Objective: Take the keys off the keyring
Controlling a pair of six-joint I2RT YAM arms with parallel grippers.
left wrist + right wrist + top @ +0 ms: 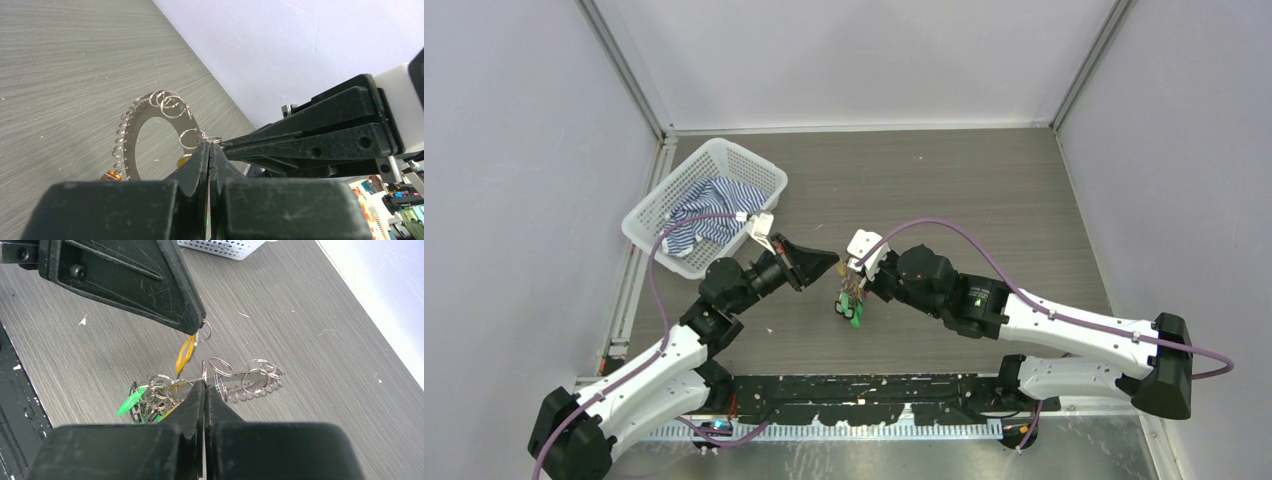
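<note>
While the keyring (252, 382) is held up near the middle of the table (310, 315), its toothed rim is seen pinched between the pressed-together fingers of the right gripper (204, 386). Most of the keys (145, 402), green heads among them, are bunched below. Just beside it, the left gripper (197, 329) is clamped on a small split ring (210, 332), from which a yellow key (186, 356) is hung. A white basket (754, 160) with striped cloth (709, 210) is set far left.
</note>
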